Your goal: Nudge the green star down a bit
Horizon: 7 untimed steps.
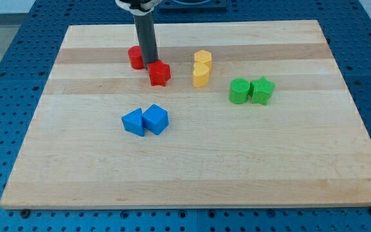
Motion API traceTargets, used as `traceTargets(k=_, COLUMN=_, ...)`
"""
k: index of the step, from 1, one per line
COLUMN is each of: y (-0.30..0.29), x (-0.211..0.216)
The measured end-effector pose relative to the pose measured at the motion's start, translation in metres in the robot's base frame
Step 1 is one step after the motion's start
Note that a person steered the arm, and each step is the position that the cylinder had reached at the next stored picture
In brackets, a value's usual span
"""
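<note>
The green star (262,89) lies on the wooden board at the view's right of centre, touching a green round block (239,91) on its left. My tip (151,63) is at the view's upper left, far from the green star. It stands between a red round block (135,57) on its left and a red star (160,73) just below and right of it.
Two yellow blocks (201,67) stand one behind the other between my tip and the green pair. A blue triangular block (133,122) and a blue cube (155,118) touch each other lower down, left of centre. The wooden board (192,174) ends at blue perforated table edges.
</note>
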<state>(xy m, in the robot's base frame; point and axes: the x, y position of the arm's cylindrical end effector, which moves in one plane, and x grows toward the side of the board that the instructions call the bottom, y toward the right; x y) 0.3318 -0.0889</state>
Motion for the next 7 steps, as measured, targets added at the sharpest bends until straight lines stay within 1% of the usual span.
traceTargets(k=1, y=-0.004, x=-0.004)
traceTargets(k=2, y=-0.036, x=0.002)
traceTargets(k=3, y=-0.061, x=0.018)
traceTargets(k=4, y=-0.062, x=0.042)
traceTargets(k=5, y=-0.044, x=0.063)
traceTargets(k=7, y=0.042, x=0.070)
